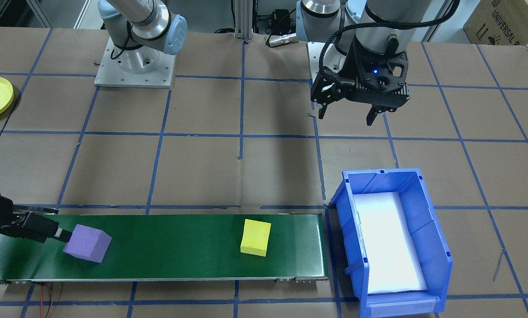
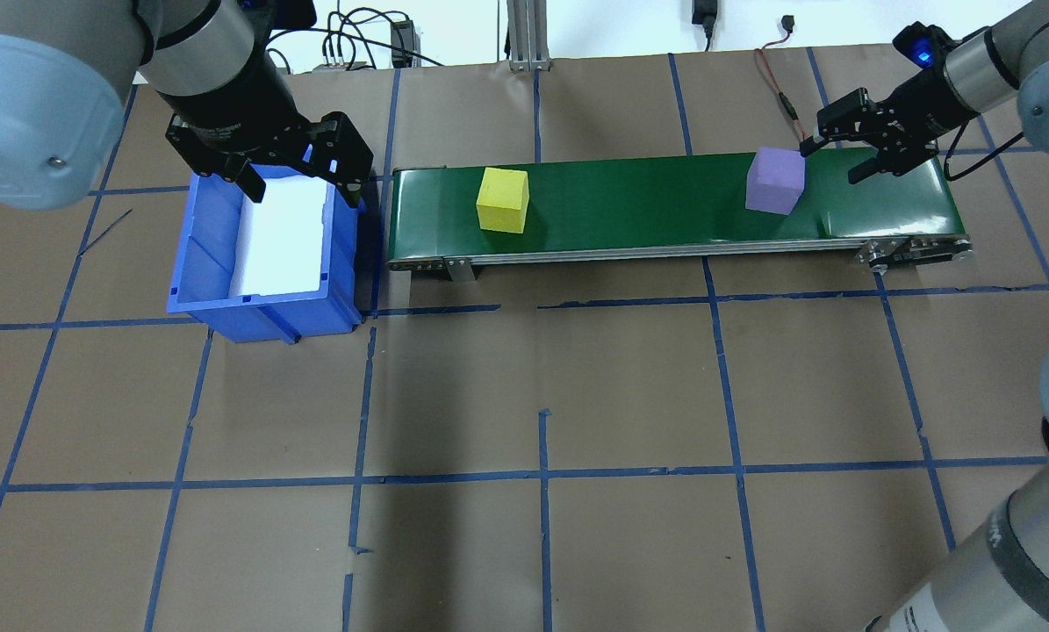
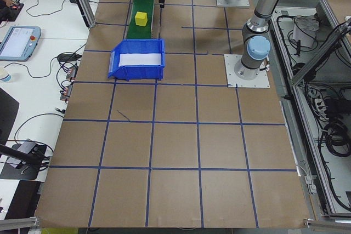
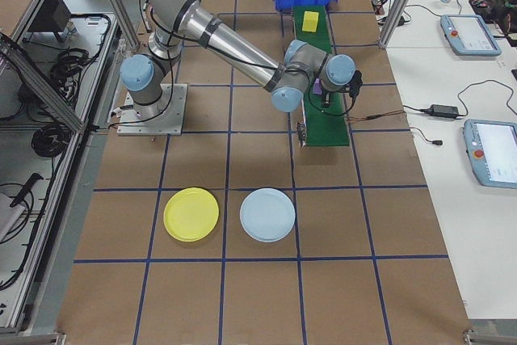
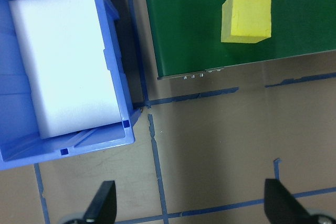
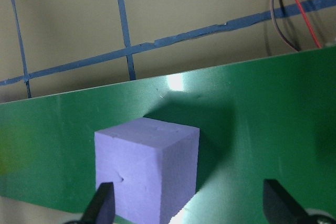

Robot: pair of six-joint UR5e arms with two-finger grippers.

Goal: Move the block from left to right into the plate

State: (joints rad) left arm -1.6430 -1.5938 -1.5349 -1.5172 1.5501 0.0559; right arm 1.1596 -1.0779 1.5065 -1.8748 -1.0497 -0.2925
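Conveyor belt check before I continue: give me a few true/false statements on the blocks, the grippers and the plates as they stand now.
1. The purple block lies on the green belt. True.
2. The right gripper is shut on the purple block. False: it is open, one finger beside the block.
3. The yellow block lies in the blue bin. False: it is on the belt.
4. The left gripper holds nothing. True.
5. The yellow plate holds a block. False: it is empty.

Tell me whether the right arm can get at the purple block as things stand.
Probably yes. The right gripper is open right beside the purple block on the belt, one of its fingers already alongside it. Nothing stands between them.
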